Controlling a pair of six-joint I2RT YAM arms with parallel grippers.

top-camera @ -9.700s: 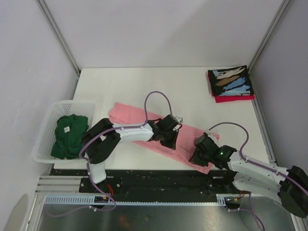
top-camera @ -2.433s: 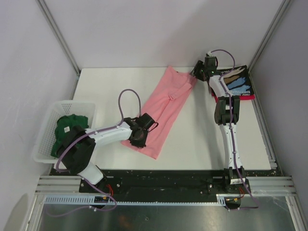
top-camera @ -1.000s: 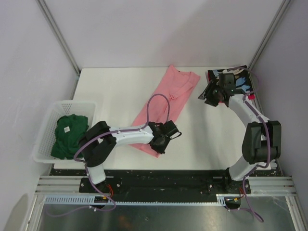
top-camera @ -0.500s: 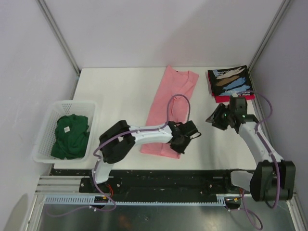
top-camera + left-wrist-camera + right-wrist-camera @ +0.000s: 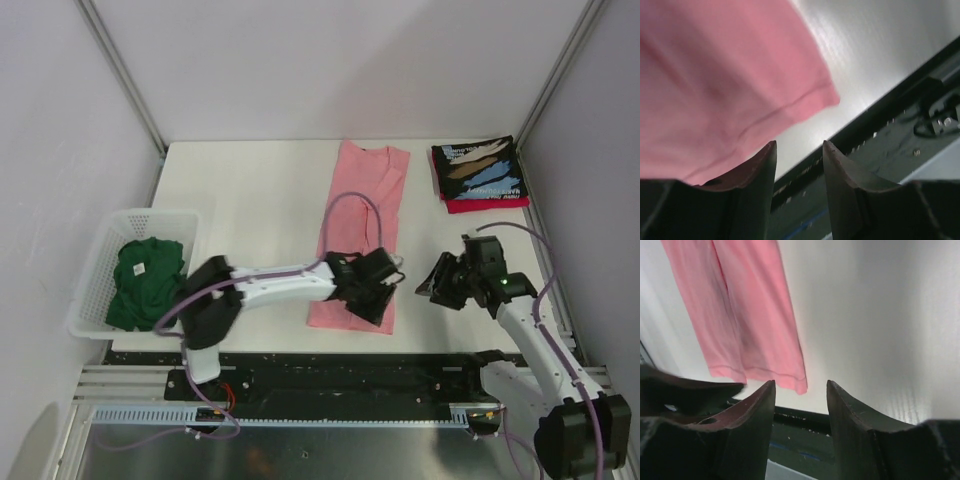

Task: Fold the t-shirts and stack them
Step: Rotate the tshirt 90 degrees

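The pink t-shirt [image 5: 362, 225] has swung round to lie straight down the middle of the desk [image 5: 250, 190], ready to fold; the left fingers [image 5: 754, 186] are spread, holding nothing, at its near end; the right fingers [image 5: 751, 426] wait spread and empty beside it.

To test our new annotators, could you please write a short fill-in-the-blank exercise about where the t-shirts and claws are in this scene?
1. The dark green t-shirt lies inside the white ____.
2. The black printed t-shirt lies on top of the ____.
3. The left claw is at the near end of the ____.
4. The right claw is open over bare table and holds ____.

Missing words: basket; red t-shirt; pink t-shirt; nothing.
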